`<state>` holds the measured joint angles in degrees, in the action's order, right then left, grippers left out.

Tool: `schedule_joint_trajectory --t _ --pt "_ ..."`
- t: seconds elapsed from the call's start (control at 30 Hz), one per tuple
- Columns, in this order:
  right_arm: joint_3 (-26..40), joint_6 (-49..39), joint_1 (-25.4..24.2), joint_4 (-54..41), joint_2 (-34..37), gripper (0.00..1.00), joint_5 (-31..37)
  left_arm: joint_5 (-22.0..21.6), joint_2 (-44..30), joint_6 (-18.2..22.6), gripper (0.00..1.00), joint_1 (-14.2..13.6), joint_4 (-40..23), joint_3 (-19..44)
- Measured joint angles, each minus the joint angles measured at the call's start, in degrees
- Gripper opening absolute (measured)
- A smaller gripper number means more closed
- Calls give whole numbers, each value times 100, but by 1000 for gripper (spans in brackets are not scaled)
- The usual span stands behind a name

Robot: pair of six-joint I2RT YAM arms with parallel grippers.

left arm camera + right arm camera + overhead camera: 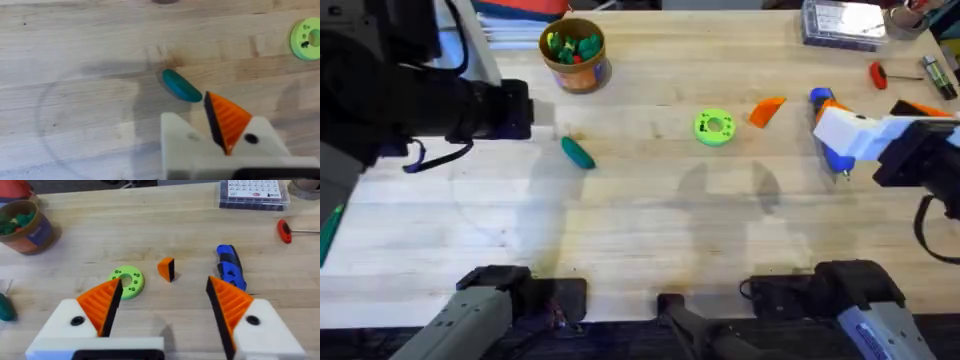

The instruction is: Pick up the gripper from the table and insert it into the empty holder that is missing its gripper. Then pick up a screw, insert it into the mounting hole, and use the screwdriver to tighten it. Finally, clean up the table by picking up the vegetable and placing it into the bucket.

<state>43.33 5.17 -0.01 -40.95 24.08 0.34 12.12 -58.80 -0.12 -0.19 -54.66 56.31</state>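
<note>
The desk (650,220) is pale wood in glued strips, smooth, with faint dark stains. On it, near the middle, lies the loose gripper (767,110), a small bright orange plastic wedge with one dark flat face. Just at its 9 o'clock sits a flat green disc (714,127) with small holes, apart from it.

The right end effector (162,305) stands open; both its white blocky bases carry ribbed orange tips, with wide free room between them. The blue screwdriver (230,271), a stout smooth cylinder, lies near it at the desk's 3 o'clock side.

The left end effector (207,127) shows one ribbed orange tip on a white base, and beside it the holder (182,142), a bare white block. The two are shut together and hold nothing. The vegetable (181,86), teal, smooth and elongated, lies on the wood just beyond it, at about 9 o'clock from the disc, with open desk around.

The bucket (574,55), round and tan-orange, with coloured pieces inside, stands near the far edge at 11 o'clock.
</note>
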Motion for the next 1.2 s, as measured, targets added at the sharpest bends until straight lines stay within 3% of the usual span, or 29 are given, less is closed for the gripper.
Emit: schedule_joint_trajectory --t 0.03,0.2,0.23,0.4,0.5,0.7,0.9,1.03,1.2 --pt "0 2 0 -2 0 994 0 38 -47 18 176 -25 7 0" --pt "0 2 0 -101 1 994 0 301 49 -37 917 -365 271 -1" --pt "0 2 0 -146 0 994 0 424 95 -47 966 -476 428 -2" --pt "0 2 0 -219 2 994 -2 1122 405 -186 987 -1130 1813 -2" --pt "0 2 0 -221 2 994 -2 1344 476 -363 986 -1359 2406 0" --pt "0 2 0 -225 1 994 -1 1381 471 -539 986 -1414 1915 0" --pt "0 2 0 -227 2 994 -2 1186 475 -595 985 -1414 1950 -2" --pt "0 2 0 -227 0 994 0 980 710 -445 985 -1414 2446 -195" --pt "0 2 0 -229 1 994 -1 886 1883 -53 985 -1414 3413 -1192"
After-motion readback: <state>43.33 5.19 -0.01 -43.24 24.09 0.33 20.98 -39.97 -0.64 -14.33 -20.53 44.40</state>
